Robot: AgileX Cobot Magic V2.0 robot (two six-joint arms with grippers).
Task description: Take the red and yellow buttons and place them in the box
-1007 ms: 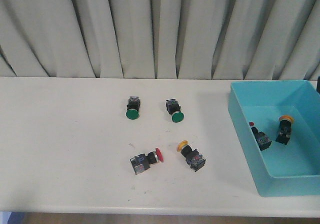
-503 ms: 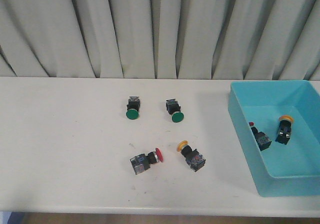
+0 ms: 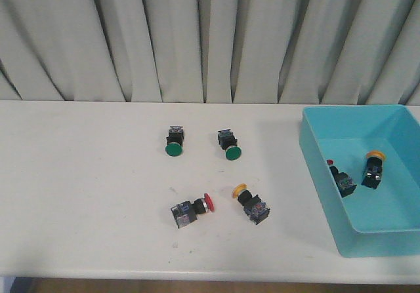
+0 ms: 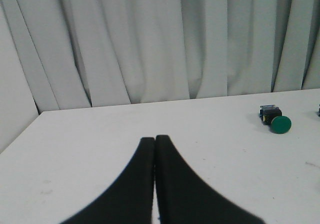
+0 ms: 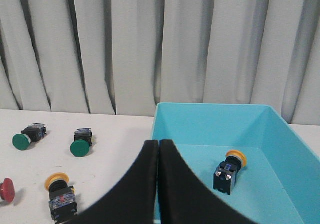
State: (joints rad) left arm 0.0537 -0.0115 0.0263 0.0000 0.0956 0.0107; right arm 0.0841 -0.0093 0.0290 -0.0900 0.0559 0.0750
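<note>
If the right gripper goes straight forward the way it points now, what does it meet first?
Probably the curtain behind the table: the shut right gripper points level and would pass above the blue box. The yellow button inside lies off to one side. Depth is unclear.

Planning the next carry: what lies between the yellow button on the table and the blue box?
Only bare table separates the yellow button from the box, as the front view shows.

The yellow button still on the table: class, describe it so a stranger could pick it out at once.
Start at the light-blue box on the table's right side and look left, toward the near edge. Two buttons lie together there; take the right-hand one. Its cap is yellow, while its neighbour's is red and the two farther back are green.
</note>
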